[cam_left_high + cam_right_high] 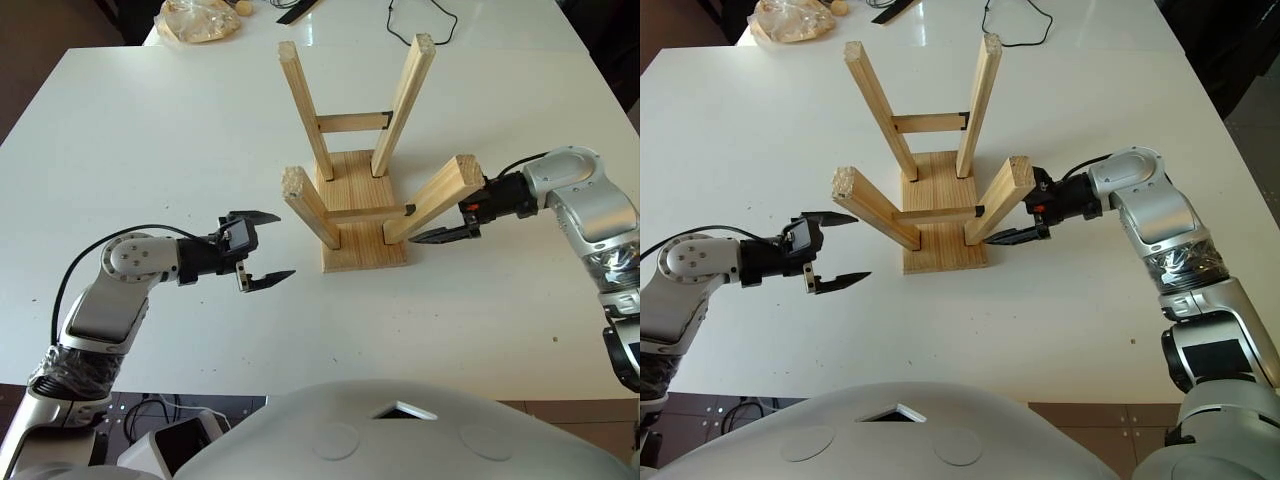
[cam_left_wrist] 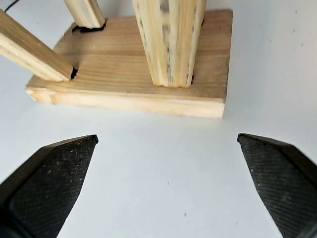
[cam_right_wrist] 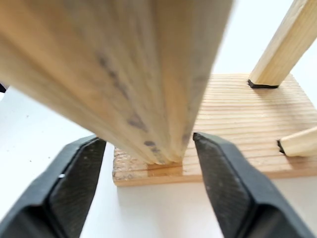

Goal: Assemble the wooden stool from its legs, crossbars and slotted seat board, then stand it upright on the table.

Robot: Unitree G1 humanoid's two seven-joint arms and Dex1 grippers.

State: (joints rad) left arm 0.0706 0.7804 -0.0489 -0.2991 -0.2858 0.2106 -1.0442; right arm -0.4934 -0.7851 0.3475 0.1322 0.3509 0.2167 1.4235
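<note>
Upside down, stool [image 1: 352, 122], legs [image 1: 305, 105] upright (seat board [image 1: 365, 245] flat), left claw [image 1: 286, 245] gaping, empty, right claw [image 3: 147, 141] parted around a leg [image 1: 440, 195]

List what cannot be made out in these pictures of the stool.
1. Near right leg, right wrist view: blurred, too close to the camera.
2. Bag, left eye view: cut off by the top edge; contents unclear.
3. Seat board: its lower face is hidden against the table.

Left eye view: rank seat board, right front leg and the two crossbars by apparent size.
1. seat board
2. right front leg, though it leans toward the camera, which enlarges it
3. far crossbar and near crossbar: they look alike
</note>
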